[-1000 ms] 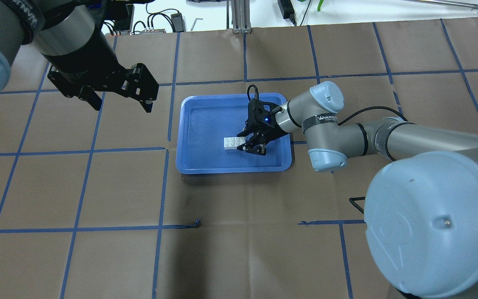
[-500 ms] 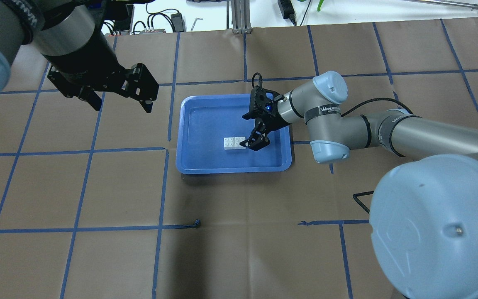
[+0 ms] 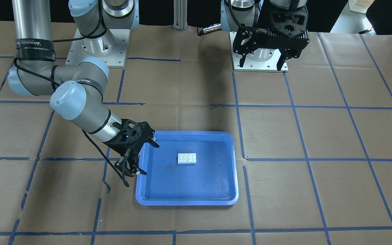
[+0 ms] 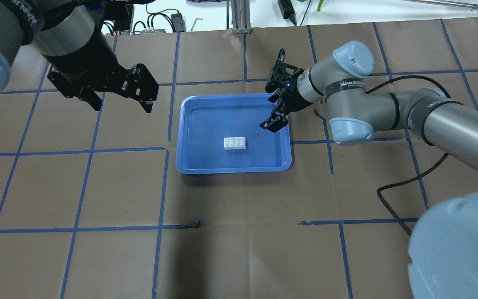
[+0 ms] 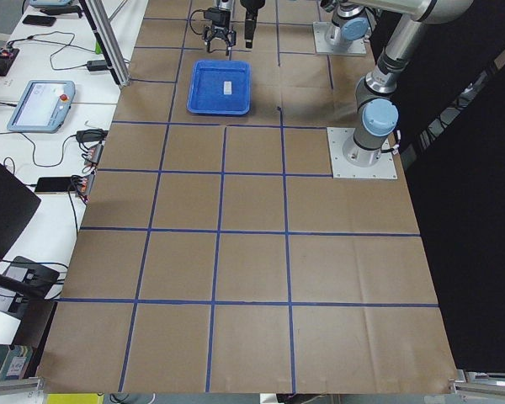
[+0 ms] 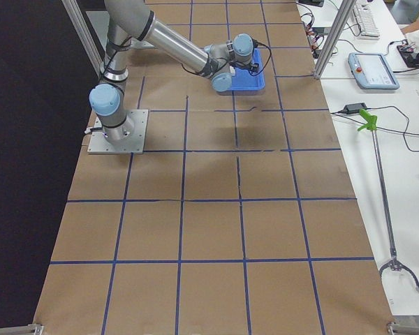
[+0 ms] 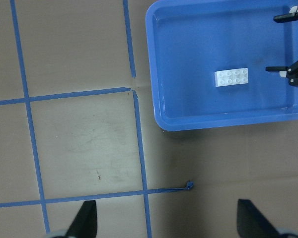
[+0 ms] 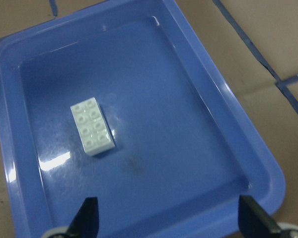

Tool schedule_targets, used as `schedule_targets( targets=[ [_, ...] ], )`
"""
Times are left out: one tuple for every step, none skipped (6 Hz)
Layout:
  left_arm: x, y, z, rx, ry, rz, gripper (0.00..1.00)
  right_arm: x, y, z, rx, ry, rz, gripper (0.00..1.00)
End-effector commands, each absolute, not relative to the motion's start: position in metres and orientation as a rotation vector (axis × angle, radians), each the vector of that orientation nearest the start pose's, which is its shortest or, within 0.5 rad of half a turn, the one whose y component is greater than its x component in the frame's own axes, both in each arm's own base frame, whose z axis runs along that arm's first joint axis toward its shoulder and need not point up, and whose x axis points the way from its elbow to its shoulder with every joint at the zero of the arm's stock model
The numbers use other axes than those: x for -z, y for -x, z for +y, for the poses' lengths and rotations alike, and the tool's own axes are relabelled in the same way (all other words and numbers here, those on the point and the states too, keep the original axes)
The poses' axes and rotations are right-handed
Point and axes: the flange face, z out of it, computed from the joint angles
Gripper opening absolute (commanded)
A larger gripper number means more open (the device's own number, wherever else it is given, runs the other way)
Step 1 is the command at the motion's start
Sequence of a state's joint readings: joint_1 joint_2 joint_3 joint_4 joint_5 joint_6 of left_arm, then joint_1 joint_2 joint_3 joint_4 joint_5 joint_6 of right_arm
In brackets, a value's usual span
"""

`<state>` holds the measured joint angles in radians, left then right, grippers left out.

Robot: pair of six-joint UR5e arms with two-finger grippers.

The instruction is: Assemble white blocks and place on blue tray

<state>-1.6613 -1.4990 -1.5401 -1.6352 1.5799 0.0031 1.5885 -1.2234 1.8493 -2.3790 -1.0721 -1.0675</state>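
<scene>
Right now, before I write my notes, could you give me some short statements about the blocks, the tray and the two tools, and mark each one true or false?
1. The white blocks lie joined side by side inside the blue tray. True.
2. The right tool is shut on the blocks. False: it is open and apart from them, over the tray's edge.
3. The left tool is open and holds nothing. True.
4. One block lies on the brown paper outside the tray. False: both blocks are in the tray.
</scene>
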Motion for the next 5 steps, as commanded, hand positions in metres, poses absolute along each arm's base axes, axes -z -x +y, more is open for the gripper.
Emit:
schedule_targets(
  targets=[
    [-0.531,0.174,-0.449,0.061,-0.146,3.130,0.99,-0.306,-0.130,-0.559,0.387,1.171,2.591,1.00],
    [-0.531,0.174,-0.449,0.061,-0.146,3.130,0.99,-0.331,-0.105,-0.548,0.327,0.952,2.789,1.00],
    [-0.531,0.174,-0.449,0.061,-0.146,3.130,0.99,-0.355,-0.092,-0.537,0.298,0.675,2.981,1.00],
    [-0.532,0.174,-0.449,0.063,-0.146,3.130,0.99,-0.365,-0.094,-0.523,0.203,0.432,3.020,1.00],
    [-0.532,0.174,-0.449,0.063,-0.146,3.130,0.99,-0.395,-0.092,-0.519,0.132,0.260,3.108,1.00]
  ],
)
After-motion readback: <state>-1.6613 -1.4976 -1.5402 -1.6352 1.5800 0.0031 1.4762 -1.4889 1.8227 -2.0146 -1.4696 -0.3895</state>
